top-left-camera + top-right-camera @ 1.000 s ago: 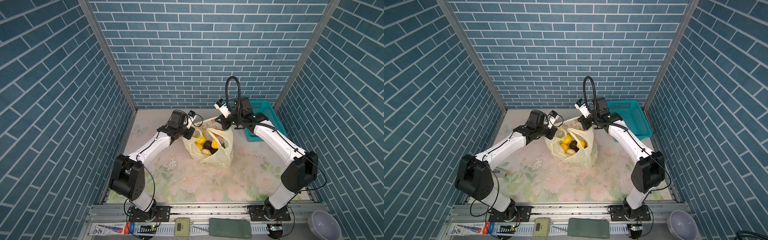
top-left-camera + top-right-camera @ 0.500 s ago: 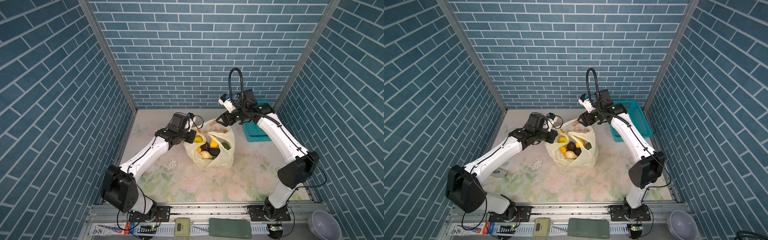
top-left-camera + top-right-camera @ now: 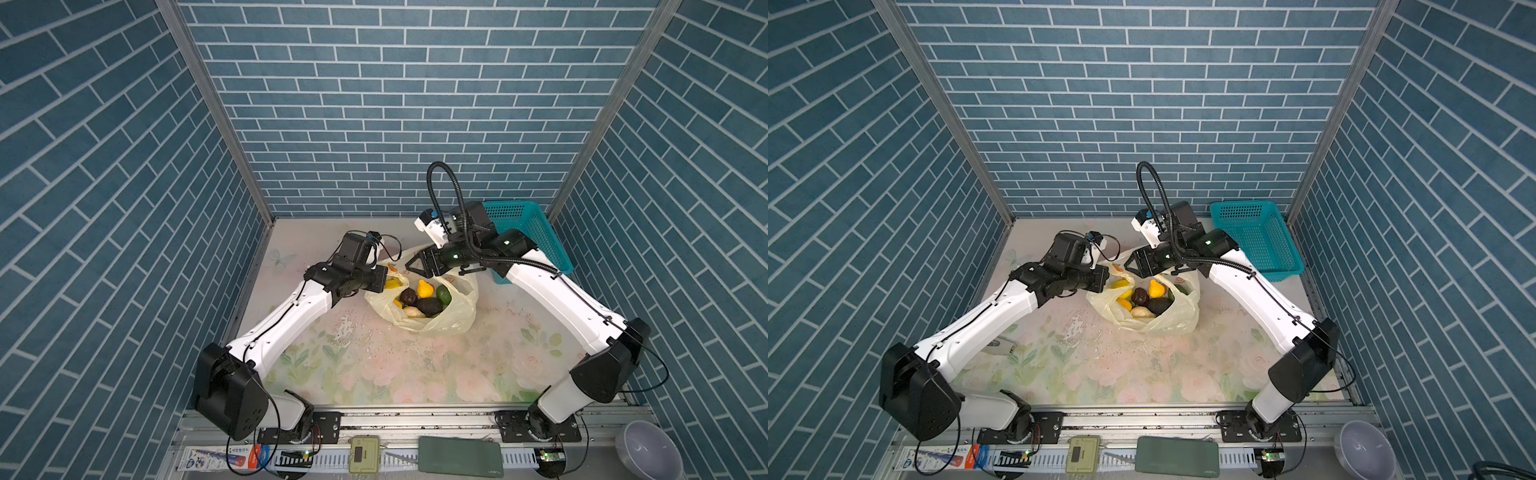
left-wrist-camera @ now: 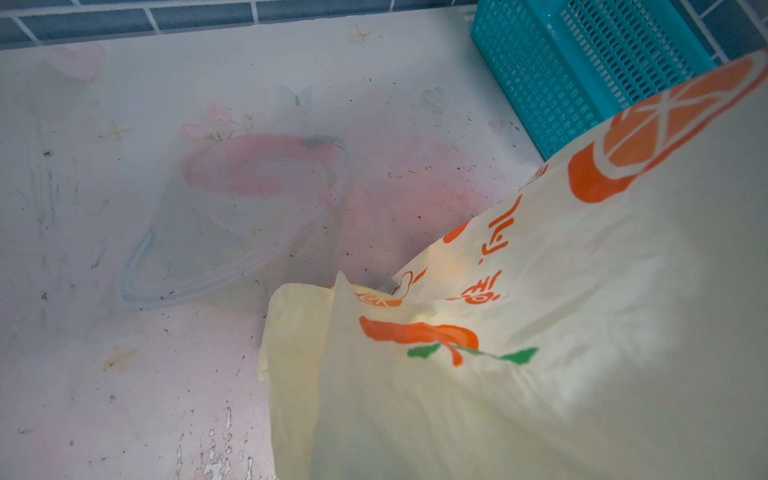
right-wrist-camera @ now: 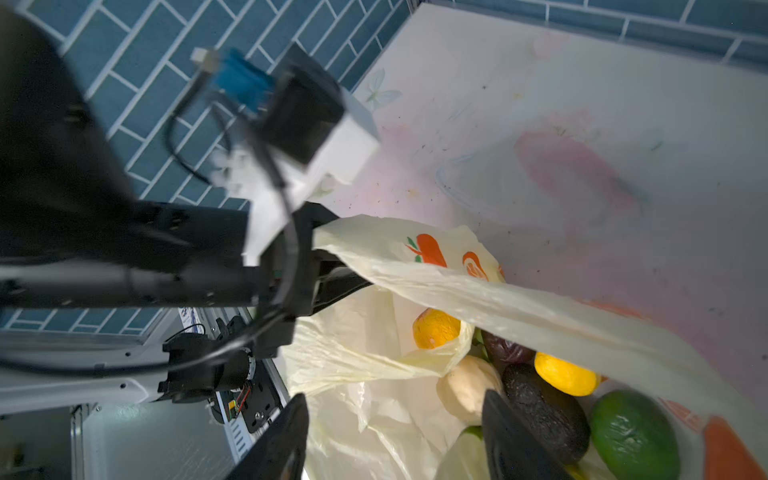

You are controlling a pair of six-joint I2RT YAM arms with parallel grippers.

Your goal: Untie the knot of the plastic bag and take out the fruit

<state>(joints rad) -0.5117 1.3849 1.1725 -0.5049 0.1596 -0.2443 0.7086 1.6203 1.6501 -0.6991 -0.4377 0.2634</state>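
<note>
The pale yellow plastic bag (image 3: 451,322) (image 3: 1169,324) lies on the table with its mouth wide open; the knot is out of view. Inside lies the fruit: a yellow piece (image 3: 424,289), a green one (image 5: 631,432), a dark avocado (image 5: 544,411), a cream one (image 5: 469,388) and an orange one (image 5: 436,328). My left gripper (image 3: 384,277) (image 5: 332,270) is shut on the bag's left rim and holds it up; in the left wrist view the bag (image 4: 498,332) hides its jaws. My right gripper (image 3: 415,268) (image 5: 395,411) hangs open over the bag's mouth, holding nothing.
A teal perforated basket (image 3: 534,239) (image 3: 1254,239) (image 4: 582,62) stands at the back right, behind my right arm. A faded print shows on the floral table behind the bag. Brick walls close in three sides.
My right gripper has opened and let go of the bag's far rim, then moved over the mouth. My left gripper keeps its hold, and the bag's mouth has spread wider.
</note>
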